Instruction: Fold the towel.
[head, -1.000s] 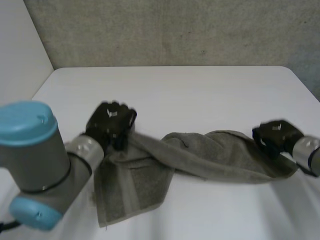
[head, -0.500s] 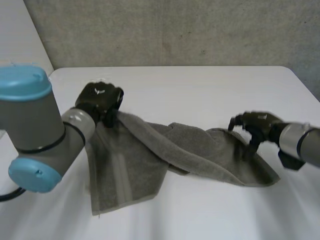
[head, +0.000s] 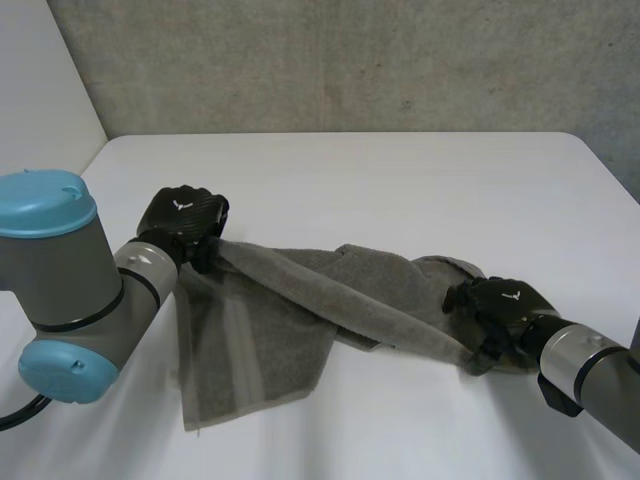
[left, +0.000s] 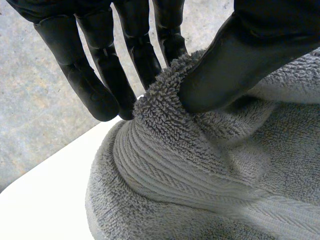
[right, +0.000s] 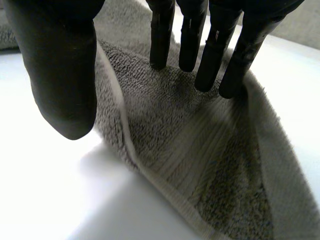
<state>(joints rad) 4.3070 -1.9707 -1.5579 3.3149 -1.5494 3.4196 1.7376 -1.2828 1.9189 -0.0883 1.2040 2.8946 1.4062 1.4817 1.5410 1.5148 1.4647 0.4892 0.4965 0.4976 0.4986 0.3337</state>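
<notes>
A grey-green towel (head: 300, 310) lies twisted and bunched across the white table (head: 380, 180). My left hand (head: 182, 215) is at its left far corner. In the left wrist view the thumb (left: 235, 60) pinches a fold of towel (left: 200, 190) against the fingers. My right hand (head: 505, 305) hovers low over the towel's right end. In the right wrist view its straight fingers (right: 210, 55) reach down onto the towel (right: 200, 150). Its thumb (right: 65, 75) stands apart over bare table (right: 60, 190), beside the hem.
A rough grey wall (head: 350, 60) runs behind the table's far edge. A pale wall (head: 40, 90) stands at the left. The table's far half and near middle are bare white surface.
My right hand has let go of the towel's right end, opened, and moved nearer and to the left over it. My left hand drew its corner left and back, dragging the towel along.
</notes>
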